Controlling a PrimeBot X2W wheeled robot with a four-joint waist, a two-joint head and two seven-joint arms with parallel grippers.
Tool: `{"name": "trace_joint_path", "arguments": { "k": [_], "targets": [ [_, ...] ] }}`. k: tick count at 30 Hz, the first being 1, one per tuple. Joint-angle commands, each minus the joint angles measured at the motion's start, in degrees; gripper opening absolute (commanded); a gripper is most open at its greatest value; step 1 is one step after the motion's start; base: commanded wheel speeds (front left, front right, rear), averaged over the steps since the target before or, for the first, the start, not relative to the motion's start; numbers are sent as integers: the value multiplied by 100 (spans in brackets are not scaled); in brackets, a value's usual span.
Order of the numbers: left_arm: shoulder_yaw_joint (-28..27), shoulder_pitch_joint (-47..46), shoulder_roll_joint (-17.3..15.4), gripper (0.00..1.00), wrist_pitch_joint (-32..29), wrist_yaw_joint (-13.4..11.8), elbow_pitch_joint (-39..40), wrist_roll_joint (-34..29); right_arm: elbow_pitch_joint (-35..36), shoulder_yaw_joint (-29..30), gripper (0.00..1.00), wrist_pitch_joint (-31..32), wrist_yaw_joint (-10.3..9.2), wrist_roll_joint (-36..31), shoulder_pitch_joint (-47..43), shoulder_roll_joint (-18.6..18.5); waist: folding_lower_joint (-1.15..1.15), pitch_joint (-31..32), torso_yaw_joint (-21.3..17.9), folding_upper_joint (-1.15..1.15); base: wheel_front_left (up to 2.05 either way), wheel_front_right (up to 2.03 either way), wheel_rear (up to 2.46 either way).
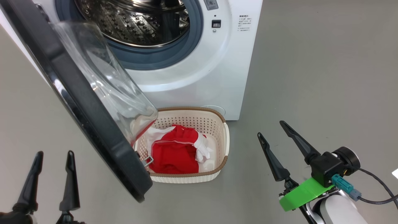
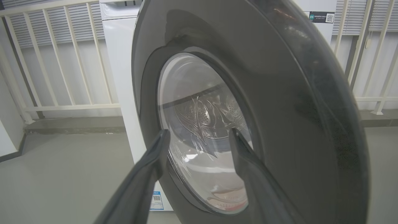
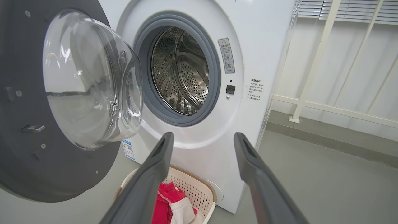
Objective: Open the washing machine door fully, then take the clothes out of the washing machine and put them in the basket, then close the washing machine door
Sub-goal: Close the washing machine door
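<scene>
The washing machine (image 1: 199,77) (image 3: 248,46) stands ahead with its steel drum (image 3: 183,71) showing no cloth inside. The washing machine door (image 1: 77,102) (image 2: 279,93) (image 3: 37,161) hangs open, black rim toward me, glass bowl (image 3: 87,77) facing the drum. Below it sits the basket (image 1: 225,137) (image 3: 199,189) holding the red and white clothes (image 1: 174,152) (image 3: 168,202). My left gripper (image 1: 53,155) (image 2: 199,137) is open at the lower left, facing the door's outer side. Right of the basket my right gripper (image 1: 273,129) (image 3: 202,138) is open and holds nothing.
Grey floor (image 1: 326,77) spreads to the right of the machine. A white railing (image 3: 342,109) runs behind the machine on the right, and another railing (image 2: 56,62) stands behind on the left. The door overhangs the basket's left end.
</scene>
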State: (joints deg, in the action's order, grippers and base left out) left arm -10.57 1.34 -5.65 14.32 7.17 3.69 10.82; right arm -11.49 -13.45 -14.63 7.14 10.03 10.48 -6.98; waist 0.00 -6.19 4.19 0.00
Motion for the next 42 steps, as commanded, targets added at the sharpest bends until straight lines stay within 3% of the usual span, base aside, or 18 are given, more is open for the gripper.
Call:
{"name": "trace_joint_path", "arguments": {
  "k": [1, 9, 35, 36, 37, 38, 42],
  "targets": [
    [-195, -30, -52, 100, 67, 30, 117, -115, 167, -75, 100, -37, 35, -21, -34, 18, 0, 0, 0, 0, 0, 0, 0],
    [17, 82, 23, 100, 67, 31, 211, -571, 184, -67, 100, -37, 35, -26, -32, 11, 0, -9, 15, 0, 0, 0, 0],
    [71, -19, 189, 100, 68, 32, 268, -729, 178, -100, 100, -37, 35, -25, 61, -5, 0, -185, 76, 0, 0, 0, 0],
    [76, -16, 198, 55, 68, 32, 241, -654, 176, -103, 100, -37, 35, -24, 62, -7, 0, -187, 77, 0, 0, 0, 0],
    [66, -17, 206, 21, 68, 32, 209, -587, 173, -105, 100, -37, 35, -22, 62, -8, 0, -188, 78, 0, 0, 0, 0],
    [37, -33, 219, 0, 68, 32, 187, -468, 169, -107, 100, -37, 35, -21, 62, -9, 0, -188, 79, 0, 0, 0, 0],
    [-158, -209, 264, 0, 68, 32, 176, 385, 157, -108, 100, -37, 35, -18, 55, -17, 0, -179, 82, 0, 0, 0, 0]
  ]
}}
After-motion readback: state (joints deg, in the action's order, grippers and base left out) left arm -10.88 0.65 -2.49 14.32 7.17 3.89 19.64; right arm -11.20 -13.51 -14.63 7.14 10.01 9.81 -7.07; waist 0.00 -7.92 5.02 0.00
